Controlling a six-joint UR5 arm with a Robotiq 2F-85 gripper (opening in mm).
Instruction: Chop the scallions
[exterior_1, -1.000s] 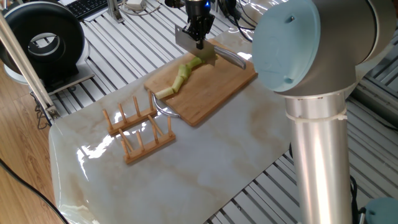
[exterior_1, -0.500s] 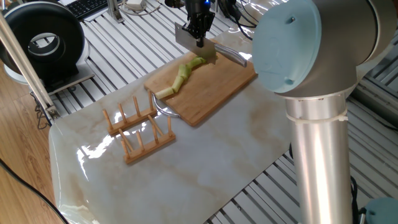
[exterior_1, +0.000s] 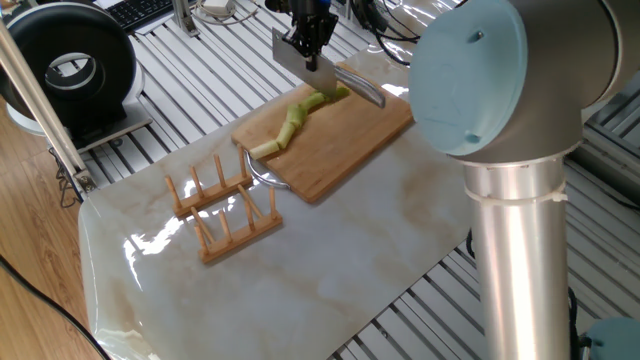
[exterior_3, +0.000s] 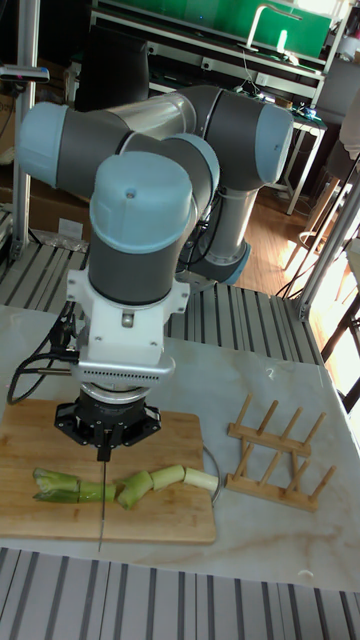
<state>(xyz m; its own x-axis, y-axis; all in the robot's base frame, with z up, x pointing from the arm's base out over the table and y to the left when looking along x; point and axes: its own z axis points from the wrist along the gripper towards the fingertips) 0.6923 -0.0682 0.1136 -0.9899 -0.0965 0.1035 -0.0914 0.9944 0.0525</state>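
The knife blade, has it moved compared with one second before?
Yes. In the fixed view the knife blade has risen and shifted slightly left, away from the scallions, which lie on the cutting board.

You see the gripper (exterior_1: 312, 40) lift the knife (exterior_1: 299, 64) up off the scallions (exterior_1: 300, 115), shifting slightly left.

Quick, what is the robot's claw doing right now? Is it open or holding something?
Claw: shut on the flat silver metal knife blade, raised above the pale-green scallion stalk on the bamboo cutting board.
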